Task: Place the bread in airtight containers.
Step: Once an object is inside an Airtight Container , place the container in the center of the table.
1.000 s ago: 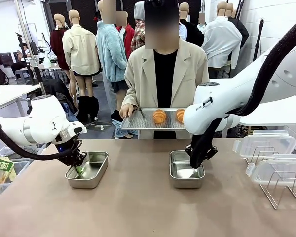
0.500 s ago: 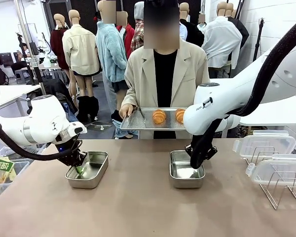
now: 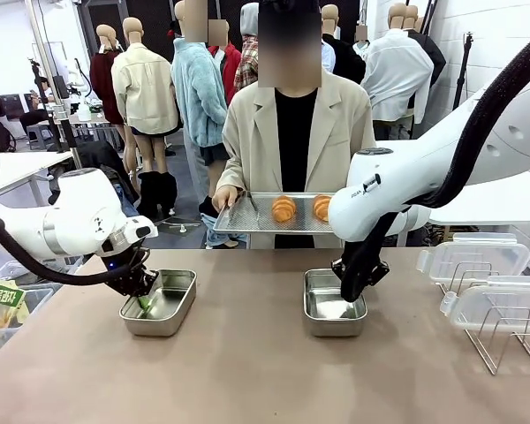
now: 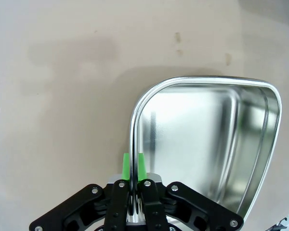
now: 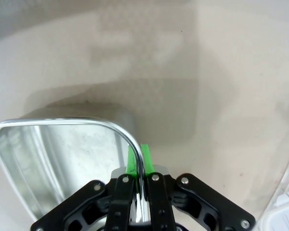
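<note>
Steel left tin (image 3: 163, 305) sits open and empty on the left part of the brown bench (image 3: 265, 380), slightly skewed. Left gripper (image 3: 142, 301) is clamped on its left-hand rim. In the left wrist view the green pads (image 4: 140, 163) are pinched on the wall, one inside and one outside.

Right tin (image 3: 331, 305) sits centre-right, also open and empty. Right gripper (image 3: 351, 290) is clamped on its right rim the same way, with the jaws tight on the wall in the right wrist view.

Bread: left roll (image 3: 284, 208) and right roll (image 3: 321, 208), golden and ridged, lie side by side on a perforated steel tray (image 3: 247, 216). The person at the far side holds the tray above the bench's far edge, well apart from both tins. Person's hand (image 3: 226, 196) is on the tray's left edge.

Clear lids (image 3: 473, 256) rest by a wire rack (image 3: 503, 340) at bench right.
</note>
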You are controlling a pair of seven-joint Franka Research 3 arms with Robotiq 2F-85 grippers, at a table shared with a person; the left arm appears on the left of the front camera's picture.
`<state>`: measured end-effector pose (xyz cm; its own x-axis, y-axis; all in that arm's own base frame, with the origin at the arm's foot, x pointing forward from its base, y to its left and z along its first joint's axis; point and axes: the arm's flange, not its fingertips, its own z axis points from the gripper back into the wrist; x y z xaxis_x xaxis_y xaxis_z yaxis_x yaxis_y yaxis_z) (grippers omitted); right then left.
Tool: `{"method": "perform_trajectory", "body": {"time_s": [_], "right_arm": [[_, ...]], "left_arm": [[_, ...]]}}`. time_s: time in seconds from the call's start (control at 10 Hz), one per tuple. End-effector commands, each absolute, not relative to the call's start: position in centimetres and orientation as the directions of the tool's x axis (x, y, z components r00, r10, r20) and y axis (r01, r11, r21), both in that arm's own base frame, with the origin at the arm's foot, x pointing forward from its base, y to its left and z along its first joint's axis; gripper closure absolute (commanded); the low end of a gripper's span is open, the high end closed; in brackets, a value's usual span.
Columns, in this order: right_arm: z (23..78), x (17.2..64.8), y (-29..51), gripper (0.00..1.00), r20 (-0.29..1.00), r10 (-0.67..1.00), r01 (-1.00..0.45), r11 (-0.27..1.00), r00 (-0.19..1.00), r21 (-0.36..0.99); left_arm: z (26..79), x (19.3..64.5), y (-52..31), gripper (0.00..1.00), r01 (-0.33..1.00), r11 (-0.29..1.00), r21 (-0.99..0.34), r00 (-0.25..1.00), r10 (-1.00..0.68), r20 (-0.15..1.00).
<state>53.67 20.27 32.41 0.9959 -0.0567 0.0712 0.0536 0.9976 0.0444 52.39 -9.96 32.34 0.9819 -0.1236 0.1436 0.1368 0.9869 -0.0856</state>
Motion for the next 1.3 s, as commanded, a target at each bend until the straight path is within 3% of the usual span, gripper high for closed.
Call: {"method": "perform_trajectory", "body": {"time_s": [0.0,0.2,0.5,0.8,1.2], "right_arm": [[36.2,52.3,19.5,1.0,0.102,-0.067,0.059,0.995,0.993,0.086],[39.4,52.4,19.8,1.0,0.077,-0.03,0.024,0.997,0.997,0.08],[42.5,53.7,20.4,1.0,0.05,-0.064,0.061,0.997,0.997,0.057],[42.7,53.1,20.0,1.0,0.068,-0.057,0.054,0.997,0.996,0.049],[42.7,53.1,20.0,1.0,0.068,-0.057,0.054,0.997,0.996,0.049]], "left_arm": [[37.2,51.2,-13.1,1.0,0.12,0.993,-0.02,0.978,-0.114,0.175],[41.2,50.8,-14.0,1.0,0.1,0.995,0.016,0.963,-0.101,0.25],[44.9,50.7,-13.9,1.0,0.117,0.993,-0.017,0.957,-0.109,0.27],[44.9,50.9,-13.9,1.0,0.074,0.995,-0.069,0.957,-0.052,0.284],[45.0,50.5,-14.0,1.0,0.116,0.993,-0.025,0.954,-0.104,0.281]]}}
